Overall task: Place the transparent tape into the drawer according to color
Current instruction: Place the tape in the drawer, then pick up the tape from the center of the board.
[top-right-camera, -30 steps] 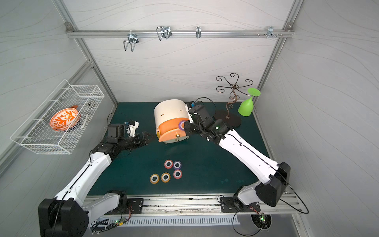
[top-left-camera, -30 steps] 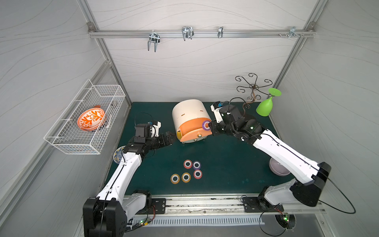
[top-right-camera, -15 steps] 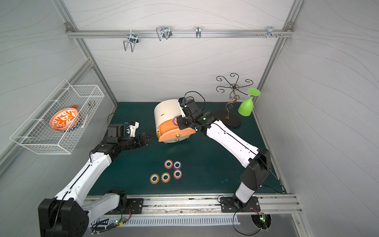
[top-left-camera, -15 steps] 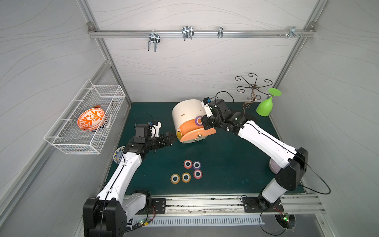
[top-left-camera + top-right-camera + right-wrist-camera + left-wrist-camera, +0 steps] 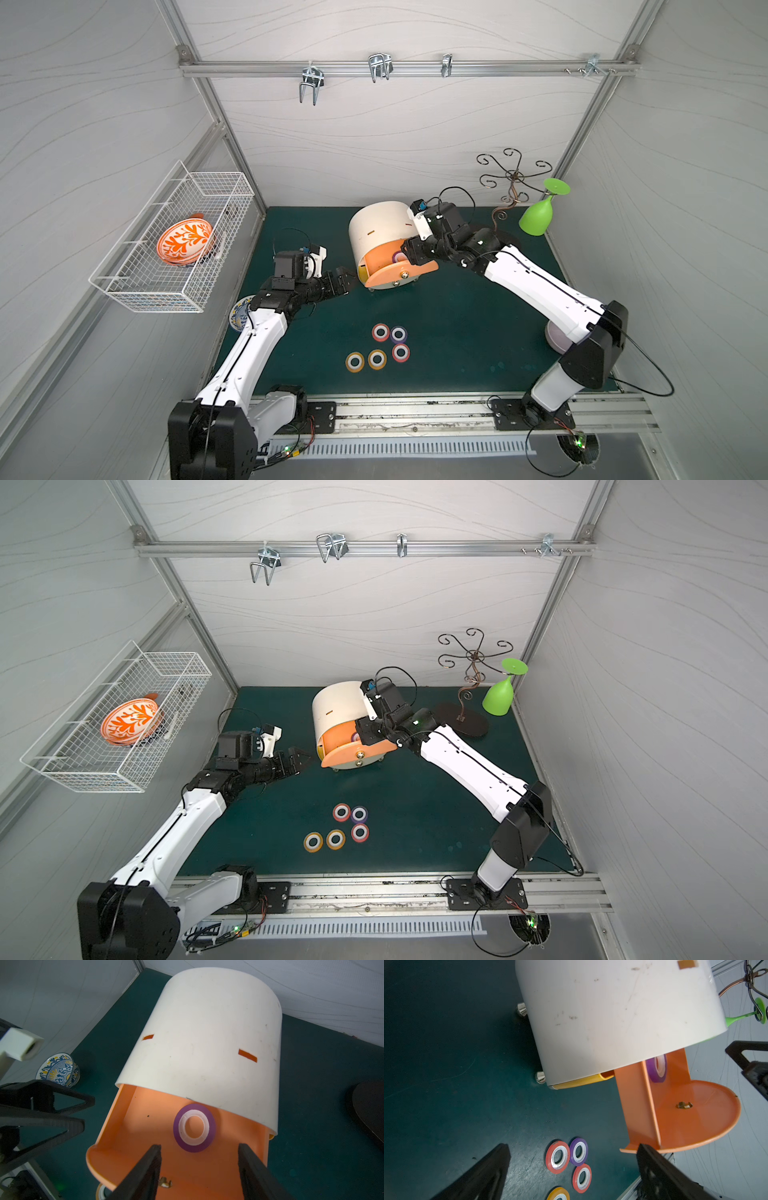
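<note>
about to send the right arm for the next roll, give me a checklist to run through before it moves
1. Right gripper jaws open, nothing between them: ok.
2. Purple tape lying flat in the orange drawer, clear of the jaws: ok.
3. Orange drawer pulled out far enough for another roll: ok.
4. Second purple roll flat on the mat, nothing on top: ok.
5. Finger room around it, with a red roll close against it: cannot tell.
6. Left gripper open, empty, beside the cabinet, away from the rolls: ok.
</note>
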Tool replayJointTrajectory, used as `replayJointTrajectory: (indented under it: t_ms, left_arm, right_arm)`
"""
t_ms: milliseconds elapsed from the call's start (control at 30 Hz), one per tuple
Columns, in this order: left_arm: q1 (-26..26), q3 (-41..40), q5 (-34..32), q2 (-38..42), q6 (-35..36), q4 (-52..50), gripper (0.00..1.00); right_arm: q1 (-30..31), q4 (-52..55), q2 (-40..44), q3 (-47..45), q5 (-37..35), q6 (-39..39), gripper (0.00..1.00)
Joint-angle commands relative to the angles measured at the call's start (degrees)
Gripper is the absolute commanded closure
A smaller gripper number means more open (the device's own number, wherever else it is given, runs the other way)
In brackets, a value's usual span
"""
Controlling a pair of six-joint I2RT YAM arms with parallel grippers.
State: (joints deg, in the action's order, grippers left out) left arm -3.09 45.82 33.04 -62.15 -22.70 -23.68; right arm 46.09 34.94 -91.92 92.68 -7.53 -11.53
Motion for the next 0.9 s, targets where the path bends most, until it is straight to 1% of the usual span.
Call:
replayJointTrajectory:
  t_ms: [0, 167, 233, 400, 533, 600, 733, 867]
  left_arm:
    - [0.2, 0.2, 0.1, 0.4, 0.7, 1.6, 0.00]
    - [0.2, 0.2, 0.2, 0.3, 0.6, 1.8, 0.00]
    - [0.2, 0.2, 0.2, 0.4, 0.6, 1.8, 0.00]
    - [0.2, 0.0, 0.2, 0.7, 0.4, 1.9, 0.00]
    - [0.2, -0.2, 0.1, 0.9, 0.3, 1.9, 0.00]
    - [0.2, -0.3, 0.0, 1.0, 0.0, 2.1, 0.00]
    - [0.2, -0.4, -0.1, 1.1, -0.2, 2.4, 0.00]
    - [0.1, -0.5, -0.2, 1.2, -0.4, 2.5, 0.00]
  right_arm:
    - [0.8, 0.5, 5.9, -2.0, -0.6, 0.0, 0.27]
    - [4.4, 2.4, 11.6, -8.4, -1.1, -1.7, 0.08]
    - [6.7, 2.1, 13.9, -12.7, -1.6, -2.9, 0.01]
    - [12.2, 0.7, 18.4, -22.9, -5.3, -7.7, 0.01]
    - [16.3, 0.4, 20.1, -28.7, -9.2, -10.6, 0.01]
    - [17.0, 0.6, 20.4, -30.9, -9.7, -13.1, 0.01]
    - [17.1, -2.8, 20.0, -36.3, -8.4, -18.3, 0.01]
    - [17.1, -7.2, 17.4, -40.2, -7.1, -22.0, 0.01]
